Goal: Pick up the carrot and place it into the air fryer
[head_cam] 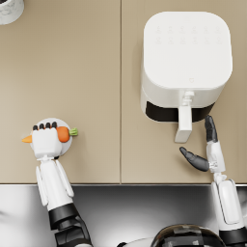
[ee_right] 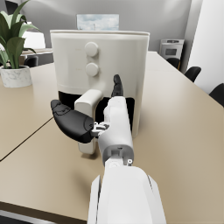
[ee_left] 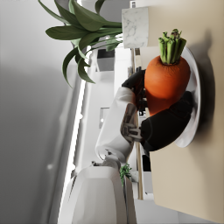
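One carrot (head_cam: 63, 133) — bright orange, fat at the shoulder, tapering to a point on the left, with a short stub of cut green stems on the right. Lying crosswise on a small round white plate (head_cam: 66, 146) near the front left of the tan counter (head_cam: 87, 77), well apart from the air fryer (head_cam: 185, 62). In the left wrist view, seen end-on: round orange body, green stem tuft, plate rim behind.

Left hand (head_cam: 46, 140) directly over the carrot's middle, white back upward, dark fingers (ee_left: 168, 124) curled around the orange body and touching it — gripping the carrot, which sits against the plate; whether it is lifted clear of the plate cannot be told.

Right hand (head_cam: 208, 149) spread wide and holding nothing, thumb out to the left, the other fingers pointing up alongside the air fryer's front, just beside the white handle (head_cam: 184, 123) without clearly touching it.

One air fryer, white and boxy with rounded corners, dark band at the drawer front, two round knobs (ee_right: 91, 59) above the handle. One plate. One potted plant (ee_right: 15, 48) in a pale speckled pot at the counter's far left.
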